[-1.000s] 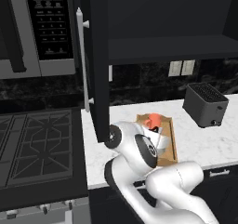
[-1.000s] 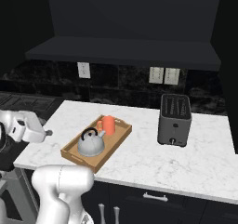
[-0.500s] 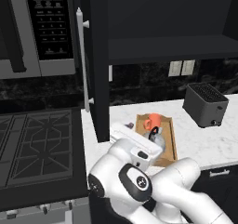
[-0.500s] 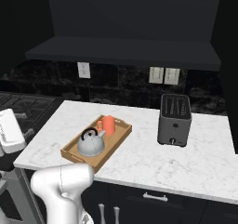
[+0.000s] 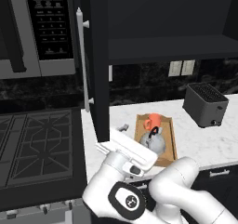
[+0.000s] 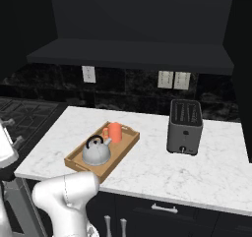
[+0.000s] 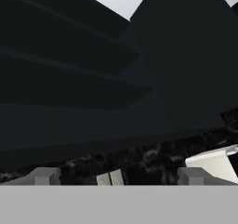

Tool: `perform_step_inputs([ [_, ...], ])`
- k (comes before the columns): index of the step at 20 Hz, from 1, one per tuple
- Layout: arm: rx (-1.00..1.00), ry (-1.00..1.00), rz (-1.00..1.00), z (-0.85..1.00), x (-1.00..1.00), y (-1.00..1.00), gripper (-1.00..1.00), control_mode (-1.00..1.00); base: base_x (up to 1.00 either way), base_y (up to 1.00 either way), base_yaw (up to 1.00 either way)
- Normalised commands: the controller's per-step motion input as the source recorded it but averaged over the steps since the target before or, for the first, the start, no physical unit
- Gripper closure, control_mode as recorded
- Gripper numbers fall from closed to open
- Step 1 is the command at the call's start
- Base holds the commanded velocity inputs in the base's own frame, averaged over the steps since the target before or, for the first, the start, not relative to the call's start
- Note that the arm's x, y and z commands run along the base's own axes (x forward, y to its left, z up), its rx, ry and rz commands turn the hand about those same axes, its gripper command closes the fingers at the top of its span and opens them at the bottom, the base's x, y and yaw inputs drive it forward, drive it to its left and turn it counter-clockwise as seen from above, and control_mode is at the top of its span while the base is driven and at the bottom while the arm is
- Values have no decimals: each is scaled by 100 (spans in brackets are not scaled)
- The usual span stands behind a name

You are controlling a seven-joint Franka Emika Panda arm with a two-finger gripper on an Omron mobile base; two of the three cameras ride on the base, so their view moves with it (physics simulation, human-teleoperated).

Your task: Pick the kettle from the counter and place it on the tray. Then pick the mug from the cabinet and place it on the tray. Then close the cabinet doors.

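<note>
The wooden tray (image 5: 171,140) (image 6: 124,145) lies on the white counter (image 5: 200,141) (image 6: 197,172). On it stand the grey kettle (image 5: 154,142) (image 6: 96,153) and, just behind it, the orange-red mug (image 5: 155,121) (image 6: 114,132). My gripper (image 5: 122,128) (image 6: 14,143) (image 7: 118,176) hovers at the counter's left end, left of the tray and close to the open left cabinet door (image 5: 96,65). It is open with nothing between its fingers (image 7: 44,175). The hand view looks up at the dark cabinet shelf (image 7: 79,125) (image 5: 167,49).
A dark toaster (image 5: 205,104) (image 6: 184,127) stands on the counter right of the tray. The gas stovetop (image 5: 37,146) lies to the left, with the microwave (image 5: 44,28) above it. The door's silver bar handle (image 5: 84,60) faces the stove side. My arm's white body fills the lower foreground.
The arm has swung round and the hand has shifted left, toward the open left door and the counter's left end. Kettle, mug and tray have not moved. The jaws stay open.
</note>
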Motion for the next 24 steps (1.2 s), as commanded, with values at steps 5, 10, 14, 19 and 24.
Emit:
perform_step_inputs([
  [5, -7, 0, -4, 28, 0, 61, -100, -100, 0, 0, 0],
  [10, -5, 1, -1, 6, 0, 63, -100, -100, 0, 0, 0],
  [14, -5, 3, 0, 4, 0, 61, -100, -100, 0, 0, 0],
  [19, -6, 6, 0, 19, 0, 60, -100, -100, 0, 0, 0],
  [24, -8, 7, -2, 23, 2, 64, -100, -100, 0, 0, 0],
])
